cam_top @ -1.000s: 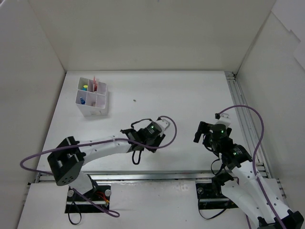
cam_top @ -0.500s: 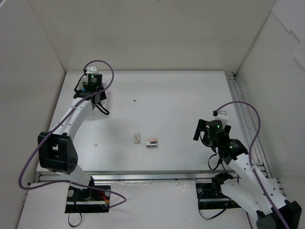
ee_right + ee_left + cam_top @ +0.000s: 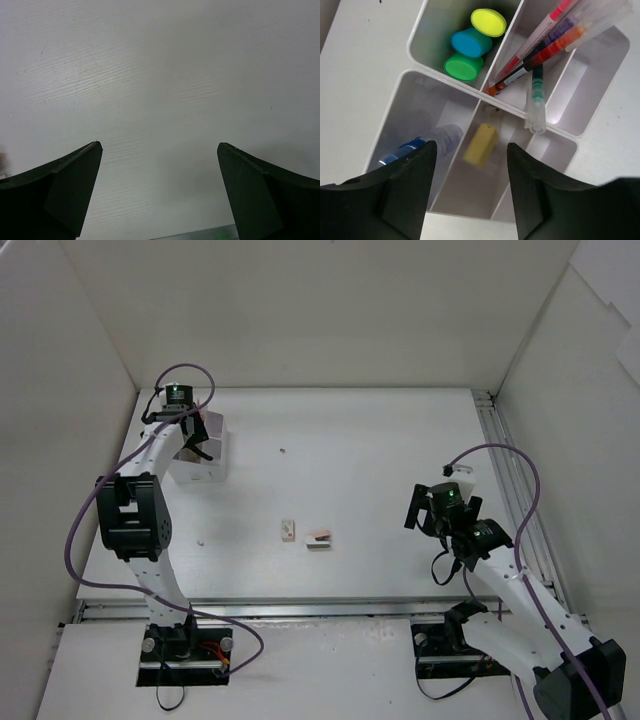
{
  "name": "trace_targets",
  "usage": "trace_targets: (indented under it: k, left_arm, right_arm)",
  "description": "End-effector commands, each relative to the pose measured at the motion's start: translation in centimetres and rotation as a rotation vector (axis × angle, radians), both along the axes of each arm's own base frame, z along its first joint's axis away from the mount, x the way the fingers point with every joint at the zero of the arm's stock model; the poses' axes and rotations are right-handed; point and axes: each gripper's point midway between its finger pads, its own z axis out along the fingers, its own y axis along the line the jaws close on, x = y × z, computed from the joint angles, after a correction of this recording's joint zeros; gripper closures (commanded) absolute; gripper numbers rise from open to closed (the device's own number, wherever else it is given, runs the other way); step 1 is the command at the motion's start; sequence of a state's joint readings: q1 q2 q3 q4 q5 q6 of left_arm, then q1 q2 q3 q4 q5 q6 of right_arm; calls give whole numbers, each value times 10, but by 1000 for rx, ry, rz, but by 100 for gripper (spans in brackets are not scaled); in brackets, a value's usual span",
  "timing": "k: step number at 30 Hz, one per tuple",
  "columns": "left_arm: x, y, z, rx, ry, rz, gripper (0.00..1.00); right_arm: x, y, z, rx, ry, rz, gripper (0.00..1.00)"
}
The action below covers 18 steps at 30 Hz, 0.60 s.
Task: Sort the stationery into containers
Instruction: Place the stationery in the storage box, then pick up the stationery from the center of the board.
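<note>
**Ops:** My left arm (image 3: pixel 150 452) is over the box (image 3: pixel 212 472). The left jaws are part open with nothing between them, and a yellowish eraser (image 3: pixel 481 145) lies in the compartment right beneath.

**Spotter:** And the other side?

**Ops:** The right jaws are wide and empty, over bare table (image 3: pixel 380 440) well apart from the box.

**Spotter:** What worries you?

**Ops:** The pens (image 3: pixel 535 45) lean across the box's dividers, and one clear barrel (image 3: pixel 536 107) pokes over a wall just beside my jaws. If I lift off at a slant, I reckon I snag it, tip that thin-walled box and spill the highlighters (image 3: pixel 470 42).

**Spotter:** Anything unsorted?

**Ops:** A white eraser (image 3: pixel 288 530) and a pink-topped one (image 3: pixel 319 541), well apart from the box. They lie low and flat, so a shallow pinch may skid them.
</note>
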<state>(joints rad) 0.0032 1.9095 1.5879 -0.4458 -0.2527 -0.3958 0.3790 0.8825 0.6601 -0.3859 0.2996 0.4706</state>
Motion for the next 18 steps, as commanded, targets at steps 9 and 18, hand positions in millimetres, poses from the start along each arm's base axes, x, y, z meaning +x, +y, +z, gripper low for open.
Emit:
trace_targets:
  k: [9,18]
  left_arm:
    - [-23,-42,64,-67,-164,-147,4]
    - [-98,-128,52,-141,-119,-342,1]
  right_arm:
    - [10,16,29,52,-78,97,2]
    - [4,22,24,74,-64,143,2]
